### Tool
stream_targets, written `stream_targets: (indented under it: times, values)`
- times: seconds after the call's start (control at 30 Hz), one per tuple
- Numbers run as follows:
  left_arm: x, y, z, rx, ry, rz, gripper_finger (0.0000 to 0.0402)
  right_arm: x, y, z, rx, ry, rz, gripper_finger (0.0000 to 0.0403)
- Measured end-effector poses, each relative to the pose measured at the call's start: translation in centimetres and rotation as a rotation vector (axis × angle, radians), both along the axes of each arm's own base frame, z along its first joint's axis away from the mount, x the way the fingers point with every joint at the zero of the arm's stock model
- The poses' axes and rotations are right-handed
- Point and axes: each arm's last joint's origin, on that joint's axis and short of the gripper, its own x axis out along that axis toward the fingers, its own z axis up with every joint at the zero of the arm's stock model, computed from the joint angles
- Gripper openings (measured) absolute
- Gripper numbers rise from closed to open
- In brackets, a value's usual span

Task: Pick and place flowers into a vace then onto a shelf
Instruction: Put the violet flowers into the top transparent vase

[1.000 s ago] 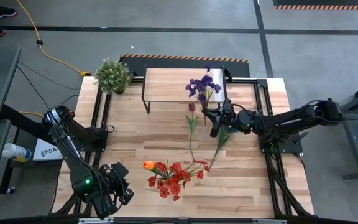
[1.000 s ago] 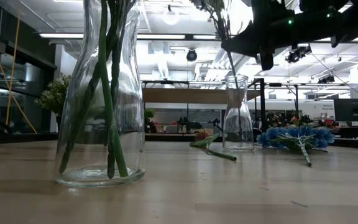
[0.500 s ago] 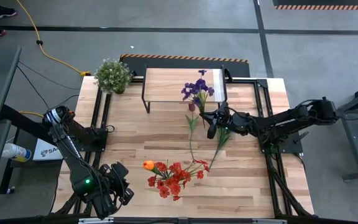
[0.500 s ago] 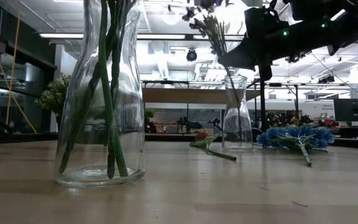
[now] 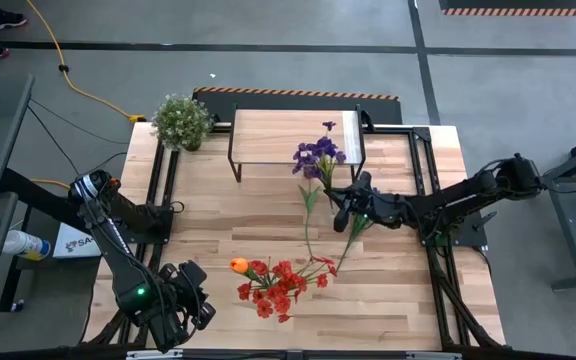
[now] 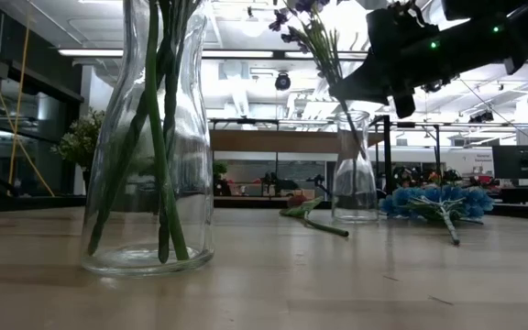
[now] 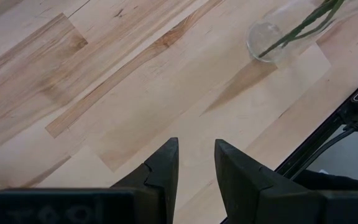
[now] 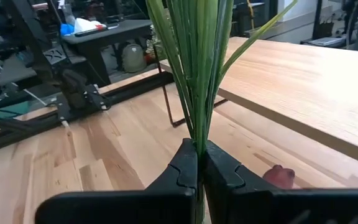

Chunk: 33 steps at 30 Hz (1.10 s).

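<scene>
Right wrist view shows the purple flowers [image 8: 197, 68] as a tight bundle of thin green stems pinched between the two dark fingers of the right hand [image 8: 199, 163], which is clenched on the stems low down, well below the blooms. From above, the purple blooms [image 5: 317, 153] hang just in front of the shelf [image 5: 268, 138], over the small glass vase [image 6: 354, 174] seen from table height, with the stem ends apparently already inside its narrow neck. Such stems look light and springy, likely to bend or fan out if gripped near the top, so the low pinch on the bunched stems seems the right place; the smooth stems may slip if the grip eases. The vase is glass, narrow-mouthed and probably easy to tip, so any sideways push on the stems is a risk. Close by on the table [image 5: 218, 240] lie a dark maroon flower [image 5: 308, 172] and, farther toward the near edge, the red flowers [image 5: 280, 285] with one orange bloom [image 5: 238, 265], standing in the large vase [image 6: 151, 137]. Blue flowers [image 6: 438, 199] lie on the table beside the small vase. The left hand [image 7: 194, 163] waits at the near left corner, fingers slightly apart and holding nothing.
</scene>
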Motion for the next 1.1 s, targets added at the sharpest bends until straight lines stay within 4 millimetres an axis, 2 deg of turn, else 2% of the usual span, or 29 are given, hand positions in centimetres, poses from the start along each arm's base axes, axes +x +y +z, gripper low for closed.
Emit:
stream_targets:
  times: [0.57,1.1]
  values:
    - [0.0,0.0,0.0,0.0,0.0,0.0,0.0138,-0.28,0.35,-0.54,0.01,0.041,-0.059,0.001]
    - [0.0,-0.01,0.0,-0.001,-0.001,0.0,0.0138,-0.34,0.34,-0.75,0.006,0.064,-0.06,0.0048]
